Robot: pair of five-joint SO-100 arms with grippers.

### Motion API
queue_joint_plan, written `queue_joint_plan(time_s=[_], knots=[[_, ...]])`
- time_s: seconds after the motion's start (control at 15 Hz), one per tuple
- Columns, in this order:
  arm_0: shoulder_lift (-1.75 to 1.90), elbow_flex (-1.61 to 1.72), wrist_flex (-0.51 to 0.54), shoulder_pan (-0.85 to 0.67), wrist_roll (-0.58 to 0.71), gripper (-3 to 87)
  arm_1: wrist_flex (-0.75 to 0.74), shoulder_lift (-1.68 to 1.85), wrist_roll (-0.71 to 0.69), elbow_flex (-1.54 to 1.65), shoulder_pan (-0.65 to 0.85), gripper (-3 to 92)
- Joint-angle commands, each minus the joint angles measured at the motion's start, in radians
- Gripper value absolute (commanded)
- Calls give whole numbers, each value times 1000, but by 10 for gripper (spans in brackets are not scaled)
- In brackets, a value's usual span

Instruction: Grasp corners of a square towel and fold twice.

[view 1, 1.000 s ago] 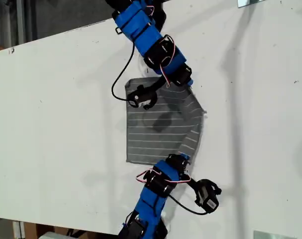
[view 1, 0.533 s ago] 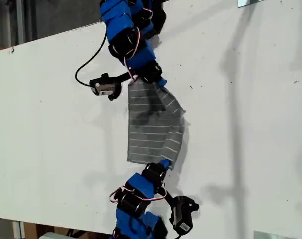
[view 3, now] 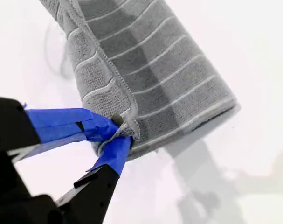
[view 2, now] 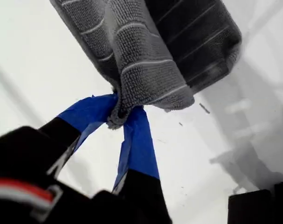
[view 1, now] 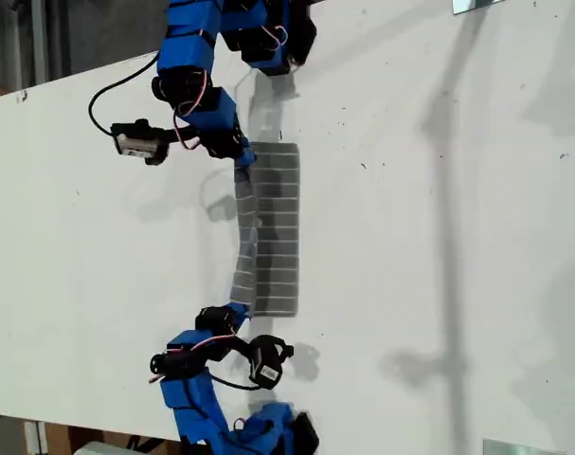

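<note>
The towel (view 1: 279, 227), grey with thin white stripes, lies on the white table (view 1: 439, 237) as a narrow doubled strip. Its edge toward the exterior view's left is raised. An arm from the top pinches one corner (view 1: 241, 159), and an arm from the bottom pinches another corner (view 1: 233, 314). The wrist views do not show which arm is which. My first gripper (view 2: 118, 109) is shut on a hemmed corner (view 2: 114, 119) with the towel (view 2: 150, 60) hanging beyond it. My second gripper (view 3: 120, 133) is shut on a corner (view 3: 114, 135) of the towel (view 3: 155, 74).
The table edge (view 1: 98, 71) runs diagonally across the exterior view's upper left, with dark floor beyond. Small metal plates sit at that view's top right (view 1: 476, 5) and bottom right (view 1: 519, 446). Black cables loop beside both wrist cameras.
Both grippers have swept toward the exterior view's left, carrying their corners over the cloth. The wide, open towel has become a narrow doubled strip.
</note>
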Motion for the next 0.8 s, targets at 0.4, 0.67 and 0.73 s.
queue_joint_plan(time_s=[0.4, 0.67, 0.73], knots=[[-210, 23, -118, -219, 166, -1, -267, -74, -178, 288, 301, -1], [-103, -3, -61, -106, 89, -1, -167, 101, -123, 287, 189, -1], [-64, -6, -51, -81, 77, -1, -133, 146, -107, 291, 160, -1]])
